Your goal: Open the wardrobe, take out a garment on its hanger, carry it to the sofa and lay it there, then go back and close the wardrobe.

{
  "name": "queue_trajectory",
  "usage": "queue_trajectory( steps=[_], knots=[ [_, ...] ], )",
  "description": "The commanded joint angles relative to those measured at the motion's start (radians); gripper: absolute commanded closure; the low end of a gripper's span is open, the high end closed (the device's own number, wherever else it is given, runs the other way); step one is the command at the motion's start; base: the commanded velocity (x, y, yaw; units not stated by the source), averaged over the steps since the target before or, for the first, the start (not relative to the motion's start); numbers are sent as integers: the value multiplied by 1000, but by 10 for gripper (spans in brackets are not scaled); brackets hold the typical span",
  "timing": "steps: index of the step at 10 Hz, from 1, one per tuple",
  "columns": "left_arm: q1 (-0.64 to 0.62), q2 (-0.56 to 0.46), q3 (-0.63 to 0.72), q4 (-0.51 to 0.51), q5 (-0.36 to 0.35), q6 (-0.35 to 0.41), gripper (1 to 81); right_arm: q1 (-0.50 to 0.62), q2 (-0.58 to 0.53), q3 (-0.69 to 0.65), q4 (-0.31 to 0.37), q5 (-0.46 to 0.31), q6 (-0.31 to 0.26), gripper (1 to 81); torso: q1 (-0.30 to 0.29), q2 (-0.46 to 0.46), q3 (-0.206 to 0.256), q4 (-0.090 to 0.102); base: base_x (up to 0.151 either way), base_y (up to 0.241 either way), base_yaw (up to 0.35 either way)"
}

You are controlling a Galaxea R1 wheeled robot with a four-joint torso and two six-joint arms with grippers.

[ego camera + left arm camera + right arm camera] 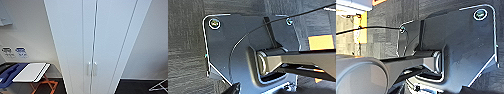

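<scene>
While the robot faces it squarely, the wardrobe (100,37) stands tall and white in the middle of the head view, both full-height doors closed along a thin seam. Its pair of small vertical handles (91,68) sits low in the picture, one on each side of that seam, just beside each other. To the left, near the floor, is a folding stand on orange legs (43,86) carrying a flat white board (31,72), with something blue (8,73) at its far left; I cannot tell what that blue thing is. A pale wall runs behind, and dark floor (140,87) shows to the right of the cabinet.

Both wrist views look down on dark carpet past the robot's own plate and bar, so whether either gripper is released or clenched cannot be told.

Judging from the closed doors, opening is the step in hand. Doing it well likely means taking one handle only, keeping clear of its twin, and pulling outward along the door's swing without dragging sideways.
</scene>
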State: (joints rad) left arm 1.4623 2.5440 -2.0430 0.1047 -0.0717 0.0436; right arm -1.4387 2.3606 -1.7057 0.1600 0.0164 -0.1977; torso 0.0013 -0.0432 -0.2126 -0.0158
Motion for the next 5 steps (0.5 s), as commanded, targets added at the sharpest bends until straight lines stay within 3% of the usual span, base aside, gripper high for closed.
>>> queue_trajectory(
  steps=[1, 5],
  knots=[
    [-134, -242, 310, 4, 56, -8, 10, 180, -183, 226, 4, -61, 3, 10, 0, 0, 0, 0, 0, 0, 0],
    [-335, -442, 564, 7, 64, 1, 10, 390, -291, 431, 1, -61, 3, 10, 0, 0, -1, 0, 0, 0, 0]
  ],
)
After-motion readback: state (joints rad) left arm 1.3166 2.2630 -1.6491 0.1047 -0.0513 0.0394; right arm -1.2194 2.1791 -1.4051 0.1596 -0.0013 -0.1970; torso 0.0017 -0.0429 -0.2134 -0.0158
